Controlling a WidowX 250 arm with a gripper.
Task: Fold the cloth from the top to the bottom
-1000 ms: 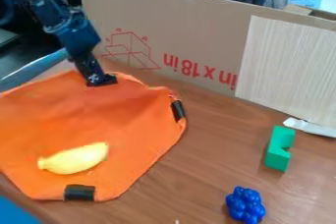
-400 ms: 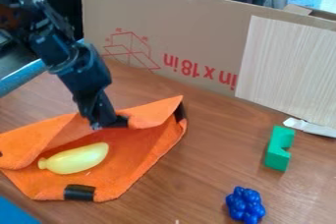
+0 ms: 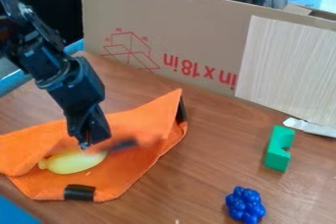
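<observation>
You have brought the gripper [image 3: 93,141] down from the cloth's far side, and the top of the cloth [image 3: 134,171] has come with it: it lay spread out a second ago, and now its top part is a raised flap [image 3: 36,145] bending toward you. Since the last view the gripper has dropped further, and the flap's edge, with a dark tab [image 3: 123,144] blurred by motion, now hangs over the upper side of the banana [image 3: 69,163]. You cannot tell from here how far open the gripper is, or whether it has the edge in its hold or has just lost it; the tab shows just beside it. The cloth lies on the table [image 3: 210,169] at the near left of the view, its bottom tab [image 3: 80,192] uncovered, so your fold looks about half made. The banana has kept its place inside, and it may prop the flap up or roll if you press low. Your next move likely needs to carry the edge over it to the bottom before letting go, checking first that the edge follows
</observation>
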